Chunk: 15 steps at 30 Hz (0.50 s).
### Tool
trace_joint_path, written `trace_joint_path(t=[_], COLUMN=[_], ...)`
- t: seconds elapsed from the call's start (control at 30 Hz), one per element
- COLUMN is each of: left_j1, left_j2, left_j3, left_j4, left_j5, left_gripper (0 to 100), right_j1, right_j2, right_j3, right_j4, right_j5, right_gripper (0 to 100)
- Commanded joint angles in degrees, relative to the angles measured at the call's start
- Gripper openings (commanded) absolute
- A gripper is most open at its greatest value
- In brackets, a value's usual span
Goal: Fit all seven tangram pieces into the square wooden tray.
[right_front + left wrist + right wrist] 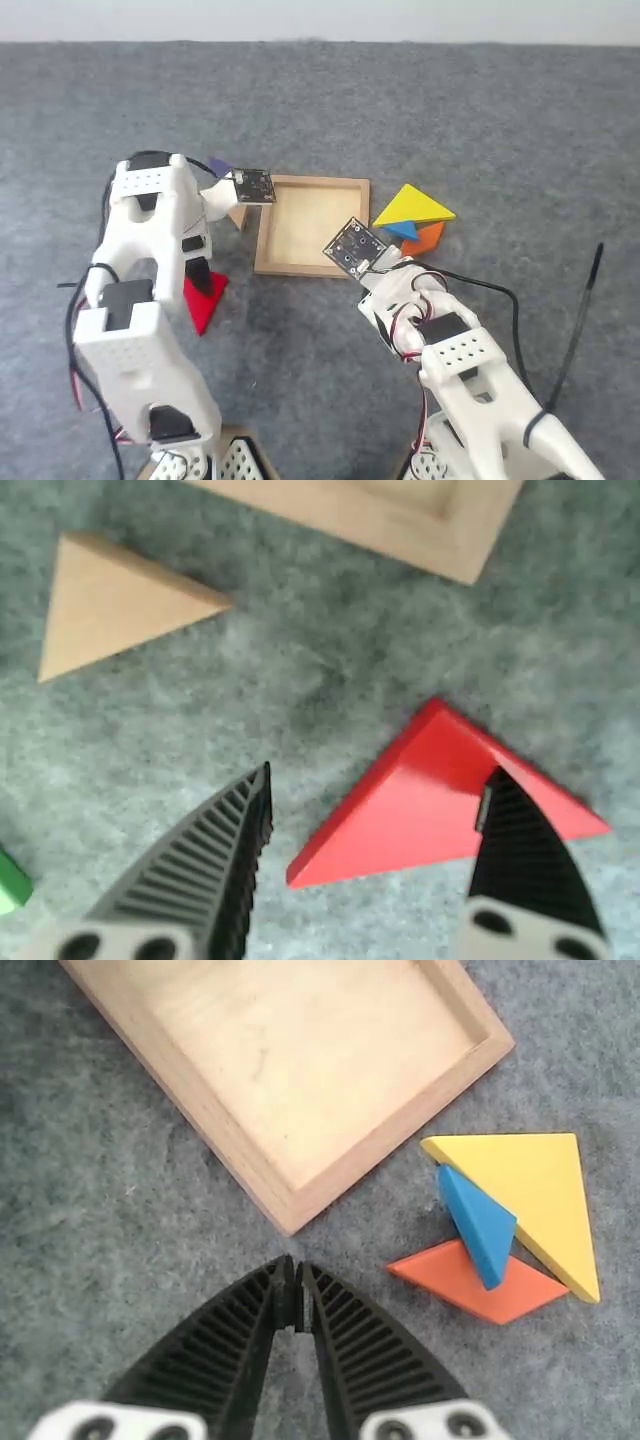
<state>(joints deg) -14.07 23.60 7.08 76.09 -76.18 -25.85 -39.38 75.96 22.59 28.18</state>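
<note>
The left gripper [378, 775] hangs wide open over the red triangle [420, 800], likely to grasp it, while the right gripper [298, 1265], closed and empty, rests at the tray's [300, 268] lower edge.

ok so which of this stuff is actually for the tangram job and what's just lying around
For the job:
wooden tray, red triangle, plain wood triangle, yellow triangle, blue piece, orange piece, purple piece, green piece

Just lying about:
grey carpet, black cable

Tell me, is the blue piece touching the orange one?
Touching. In the right wrist view the blue piece lies across the orange piece, covering part of it, no gap between.
</note>
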Motion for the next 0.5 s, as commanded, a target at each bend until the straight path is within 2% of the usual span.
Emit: trace_joint_path(t=[0.0, 0.2, 0.27, 0.47], left_j1=[0.2, 1.6, 2.8, 2.8], left_j2=[-0.9, -0.4, -0.3, 2.8], left_j3=[-1.8, -1.7, -1.5, -1.7], left_j4=[1.5, 9.1, 11.4, 3.4], left_j5=[4.9, 10.6, 15.2, 33.1], left_gripper=[31, 31, 31, 31], right_j1=[-0.3, -0.3, -0.3, -0.3], right_j2=[-0.5, -0.5, -0.5, -0.5], right_j3=[-0.4, -0.4, -0.4, -0.4], right_j4=[-0.8, -0.8, -0.8, -0.6], right_j5=[-0.3, -0.3, -0.3, -0.3], right_gripper=[0.8, 0.8, 0.8, 0.8])
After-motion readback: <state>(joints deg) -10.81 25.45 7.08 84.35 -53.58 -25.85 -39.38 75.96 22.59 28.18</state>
